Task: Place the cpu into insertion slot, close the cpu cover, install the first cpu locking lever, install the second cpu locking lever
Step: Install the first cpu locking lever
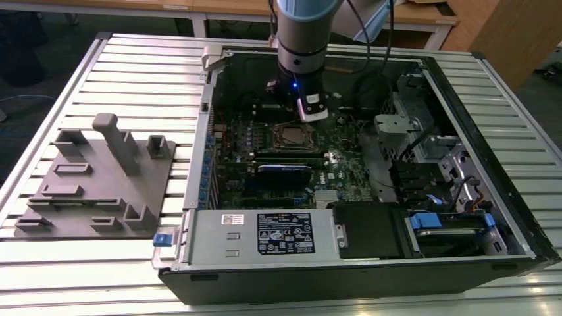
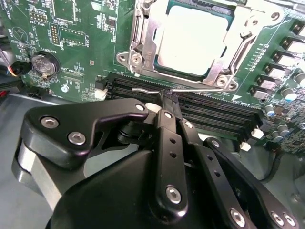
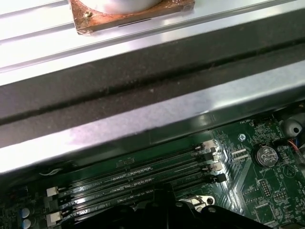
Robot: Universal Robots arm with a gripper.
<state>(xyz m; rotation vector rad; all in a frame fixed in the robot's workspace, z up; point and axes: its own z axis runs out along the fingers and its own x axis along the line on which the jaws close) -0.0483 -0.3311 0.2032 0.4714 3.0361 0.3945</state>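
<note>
Slatted metal table (image 1: 131, 72), open PC case (image 1: 491, 151) on top. The cpu (image 2: 190, 38) already sits in the insertion slot (image 1: 275, 137), cpu cover (image 2: 147, 36) down over it. The pincer (image 2: 164, 95) is pressed together, tip touching a thin locking lever (image 2: 200, 88) that lies crosswise between it and the socket.
</note>
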